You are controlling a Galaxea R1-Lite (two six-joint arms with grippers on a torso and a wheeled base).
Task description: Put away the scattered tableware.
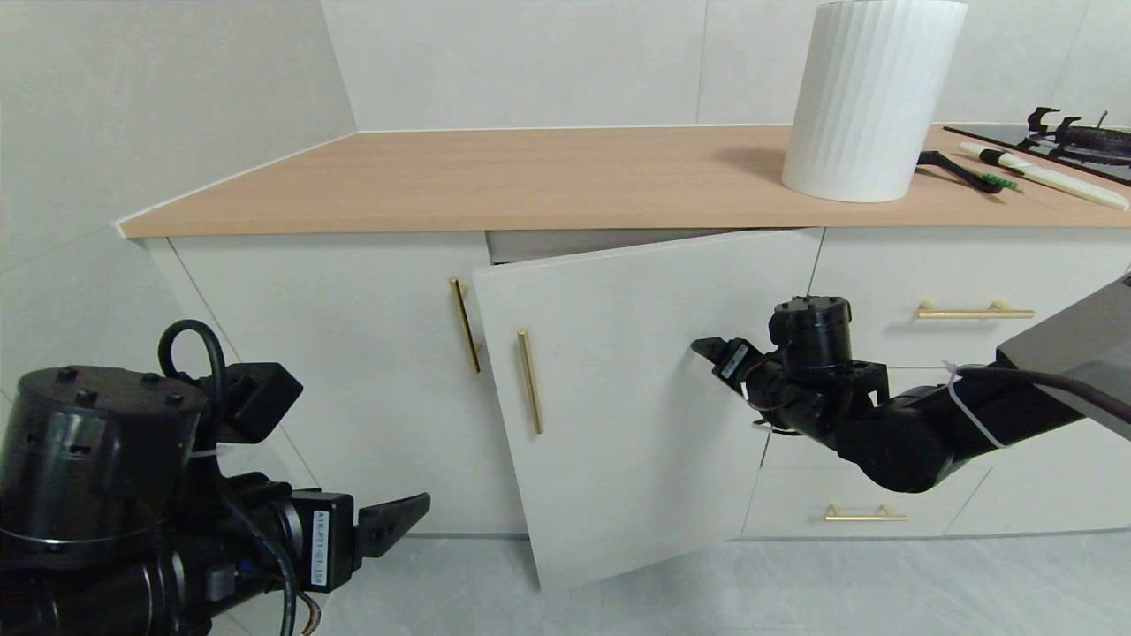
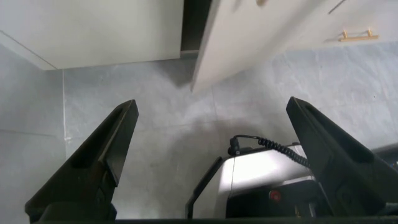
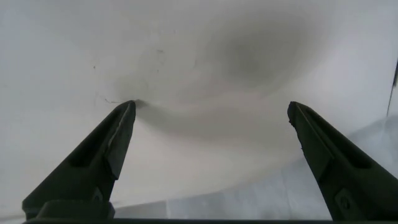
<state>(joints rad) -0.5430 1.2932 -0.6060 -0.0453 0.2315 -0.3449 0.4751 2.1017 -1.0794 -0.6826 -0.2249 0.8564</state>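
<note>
On the wooden counter [image 1: 495,177] at the far right lie a black-handled utensil [image 1: 959,170] and a long white utensil with a green part [image 1: 1043,175]. A tall white ribbed container [image 1: 870,97] stands beside them. Below the counter a white cabinet door [image 1: 636,397] with a gold handle [image 1: 529,380] hangs partly open. My right gripper [image 1: 720,358] is open, its tips close against the outer face of that door [image 3: 199,62], holding nothing. My left gripper [image 1: 402,521] is low at the left, open and empty, above the floor [image 2: 155,124].
A stove top [image 1: 1069,137] sits at the counter's far right corner. Drawers with gold handles [image 1: 972,311] are to the right of the open door, and a shut door with a handle [image 1: 465,324] to its left. The open door's lower corner [image 2: 205,74] juts out over the floor.
</note>
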